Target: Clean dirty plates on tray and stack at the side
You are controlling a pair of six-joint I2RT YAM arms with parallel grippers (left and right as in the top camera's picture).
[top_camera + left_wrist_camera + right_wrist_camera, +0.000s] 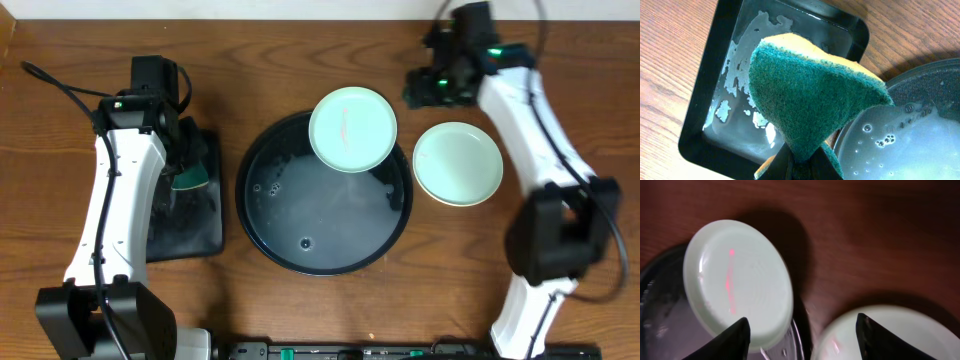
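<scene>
My L gripper [807, 169] pinches a green-yellow sponge [810, 95] over the wet rectangular tray [702, 105]. R gripper [801, 324] is wide open and empty, beside a pale plate [352, 130] on the round tray's [290, 250] far rim. A 2nd plate [458, 163] lies on the table just beside. Likely next: bring the sponge to the plate and scrub.

Overhead: bright, even, sharp except for my blurred right arm.
My left view: crisp; glare off the wet rectangular tray [702, 85] beyond my jaws.
My right view: dim; plate [737, 282] beside my jaws blurred.
</scene>
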